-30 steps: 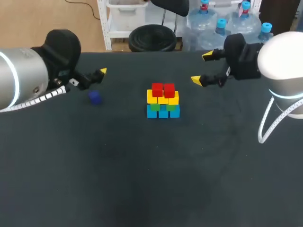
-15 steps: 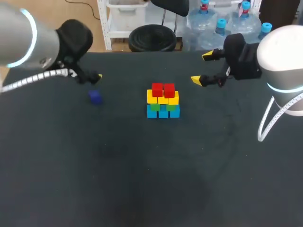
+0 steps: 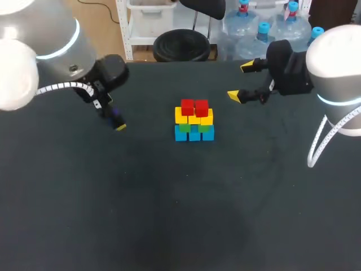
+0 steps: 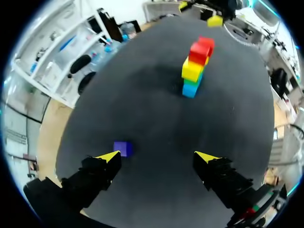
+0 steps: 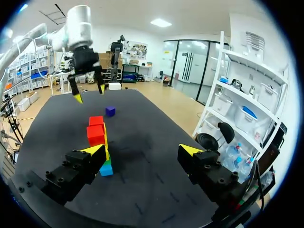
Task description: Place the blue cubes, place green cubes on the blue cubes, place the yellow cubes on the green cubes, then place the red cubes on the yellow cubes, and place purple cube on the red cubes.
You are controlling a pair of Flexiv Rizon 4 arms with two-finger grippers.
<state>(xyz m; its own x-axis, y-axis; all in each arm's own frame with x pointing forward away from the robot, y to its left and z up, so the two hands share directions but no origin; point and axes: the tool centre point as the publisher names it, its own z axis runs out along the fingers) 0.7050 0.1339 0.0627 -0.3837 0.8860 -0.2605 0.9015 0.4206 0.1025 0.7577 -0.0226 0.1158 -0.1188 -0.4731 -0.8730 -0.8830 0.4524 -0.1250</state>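
The cube stack point(image 3: 194, 121) stands mid-table: blue cubes point(image 3: 194, 134) at the bottom, then green, yellow point(image 3: 194, 118) and two red cubes point(image 3: 194, 106) on top. The purple cube point(image 4: 122, 148) lies alone on the cloth to the stack's left. My left gripper point(image 4: 159, 156) hangs open above it, and the cube sits just beside one fingertip point(image 4: 110, 156), not between the two. In the head view that gripper point(image 3: 114, 118) largely covers the cube. My right gripper point(image 3: 240, 81) is open and empty, behind and right of the stack point(image 5: 99, 142). The right wrist view also shows the purple cube point(image 5: 110, 111).
The dark table cloth point(image 3: 186, 209) stretches bare in front of the stack. My right gripper point(image 4: 214, 19) shows beyond the stack point(image 4: 194, 66) in the left wrist view, and my left gripper point(image 5: 88, 90) shows beyond the purple cube in the right wrist view.
My left arm has moved mostly straight down, bringing its open gripper lower over the purple cube. The right arm and the stack have not moved.
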